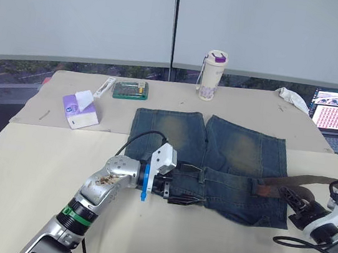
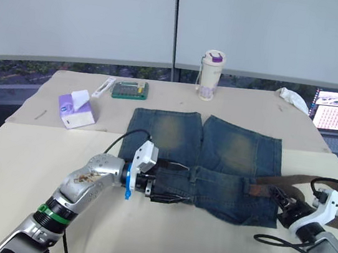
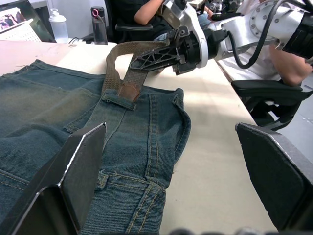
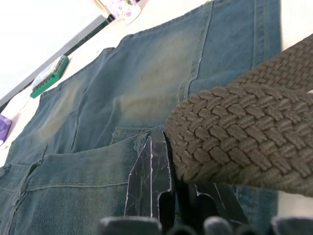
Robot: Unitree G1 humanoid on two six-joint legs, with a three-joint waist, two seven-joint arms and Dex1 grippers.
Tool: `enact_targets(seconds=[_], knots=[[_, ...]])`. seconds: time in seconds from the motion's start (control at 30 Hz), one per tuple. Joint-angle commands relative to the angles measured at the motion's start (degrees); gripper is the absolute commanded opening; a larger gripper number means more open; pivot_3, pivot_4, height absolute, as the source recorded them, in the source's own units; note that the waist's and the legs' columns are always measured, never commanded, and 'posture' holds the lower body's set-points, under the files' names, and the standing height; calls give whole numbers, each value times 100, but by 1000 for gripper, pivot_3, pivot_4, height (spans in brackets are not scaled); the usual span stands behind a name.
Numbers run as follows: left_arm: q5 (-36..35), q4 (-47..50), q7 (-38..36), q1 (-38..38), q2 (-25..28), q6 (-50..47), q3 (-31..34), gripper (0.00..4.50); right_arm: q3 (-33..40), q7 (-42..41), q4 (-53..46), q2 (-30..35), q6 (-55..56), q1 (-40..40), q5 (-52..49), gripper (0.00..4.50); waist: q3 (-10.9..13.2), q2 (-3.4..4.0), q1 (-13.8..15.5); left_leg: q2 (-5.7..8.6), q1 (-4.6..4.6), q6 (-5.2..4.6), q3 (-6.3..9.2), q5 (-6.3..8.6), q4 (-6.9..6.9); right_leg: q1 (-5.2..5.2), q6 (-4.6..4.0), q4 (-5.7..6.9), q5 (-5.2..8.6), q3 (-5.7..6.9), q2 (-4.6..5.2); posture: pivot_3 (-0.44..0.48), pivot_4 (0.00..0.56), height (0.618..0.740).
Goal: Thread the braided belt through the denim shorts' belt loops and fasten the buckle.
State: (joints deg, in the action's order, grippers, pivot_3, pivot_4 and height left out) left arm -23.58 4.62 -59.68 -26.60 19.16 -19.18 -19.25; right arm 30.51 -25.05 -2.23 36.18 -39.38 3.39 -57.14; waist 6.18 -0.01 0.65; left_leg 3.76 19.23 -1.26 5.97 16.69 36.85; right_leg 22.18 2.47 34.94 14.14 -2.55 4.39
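1. I have the blue denim shorts with faded lighter patches [image 1: 214,164] laid flat on the pale tabletop [image 1: 18,168], legs pointing away from me and the waistband nearest. That keeps the whole row of loops in reach of both arms.

2. My left hand [image 1: 194,193] hovers over the waistband towards its left part, black fingers spread wide with nothing between them. The left wrist view shows denim under the gap. I judge it is there to take hold of the strap once it comes through.

3. My right hand [image 1: 290,199] sits just off the right end of the waistband, its fingers closed around the long dark brown braided belt [image 1: 312,180]. The right wrist view shows the weave bulging close above one finger [image 4: 151,181].

4. The belt's leather-tipped end [image 3: 128,91] lies against a short narrow denim belt loop [image 3: 119,102] at the right of the waistband. It seems to enter there, though I cannot tell how far it has passed under. The rest of the strap trails off to the right across the tabletop.

5. I grip near the tip because a braided strap buckles when pushed from far back.

6. I cannot make out the metal buckle in these views. Most loops look unthreaded, so the task reads as barely begun.

7. A purple tissue box [image 1: 80,109], a green case [image 1: 130,89] and a cream lidded tumbler [image 1: 212,75] stand well apart at the far side.
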Motion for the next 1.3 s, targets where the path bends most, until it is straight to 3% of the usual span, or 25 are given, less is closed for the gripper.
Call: enact_targets(seconds=[0.03,0.33,0.5,0.73,0.93,1.3], knots=[[12,201,-2,9,-26,46,68,4482,-206,-186,87,-34,-70,-316,159,0,0,0,-1,0,-1,0,0,0,0,0,0,0,0,0,-1,0,150,740],[83,241,132,232,-81,91,110,4482,-815,-548,635,-326,-304,-983,443,0,-3,4,1,-4,-2,1,0,0,2,3,-1,2,0,1,-4,0,150,740],[1,110,332,166,-301,-142,156,4482,-493,-655,605,-700,-685,-1038,-161,0,-3,-1,-2,-5,-3,0,2,0,3,1,-1,2,-1,0,-4,0,150,740],[-840,-107,833,-5,-1050,-1701,391,4482,196,-1015,334,-1069,-1096,-821,-1323,0,-4,2,-14,-9,1,-1,3,1,3,3,-1,5,-1,0,-4,0,150,740],[-1564,-954,1602,-454,-1912,-2966,1086,4482,295,-1081,91,-1195,-1146,-670,-1744,0,-3,-1,-8,-1,1,-1,4,1,8,2,2,6,-2,3,-2,0,150,740],[-1701,-1993,1826,-1067,-2641,-3240,1474,4482,170,-1316,-435,-1224,-1163,-341,-2038,0,-2,-2,5,3,2,1,3,0,8,4,2,4,-2,6,-2,0,150,740]])
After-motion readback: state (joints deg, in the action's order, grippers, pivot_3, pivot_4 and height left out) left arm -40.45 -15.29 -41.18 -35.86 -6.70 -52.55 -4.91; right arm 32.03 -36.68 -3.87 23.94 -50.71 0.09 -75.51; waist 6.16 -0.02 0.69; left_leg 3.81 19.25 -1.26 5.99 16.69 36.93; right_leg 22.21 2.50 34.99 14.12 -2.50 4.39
